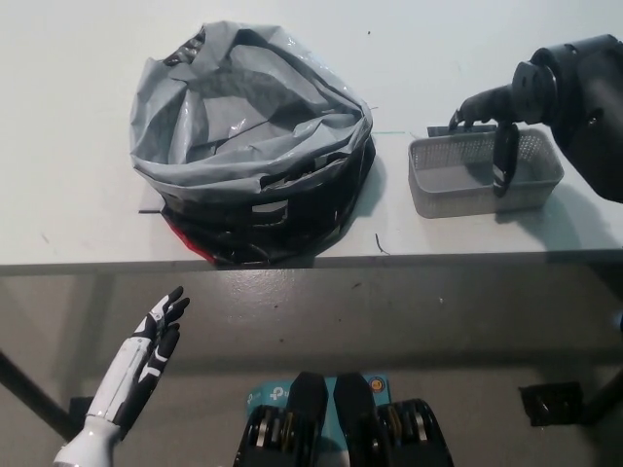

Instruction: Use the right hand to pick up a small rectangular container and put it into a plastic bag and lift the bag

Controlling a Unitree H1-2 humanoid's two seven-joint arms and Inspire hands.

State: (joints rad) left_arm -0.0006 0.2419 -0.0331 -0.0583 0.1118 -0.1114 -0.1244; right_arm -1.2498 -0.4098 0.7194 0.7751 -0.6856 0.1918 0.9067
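**Inspector:** Where does the container sit?

**Operator:** The small mesh container [484, 173], grey and rectangular, stands on the white table [78, 126] near its front edge, toward the right end. Its long axis runs along that edge. It is not yet lifted, from what I see.

**Inspector:** And the working hand?

**Operator:** My right hand [492, 126] is directly over the container's right half. One finger hangs down above the basket; another curls over the far rim. I judge the grasp as not yet forming, fingers still open, not confirmed holding.

**Inspector:** Which way must the load travel?

**Operator:** Toward the left end of the table. The grey plastic bag [248, 136], mouth open upward, lies well apart from the container on that side.

**Inspector:** The other hand?

**Operator:** The left hand [156, 341] rests below the front edge, fingers spread, holding nothing. It is far from the container.
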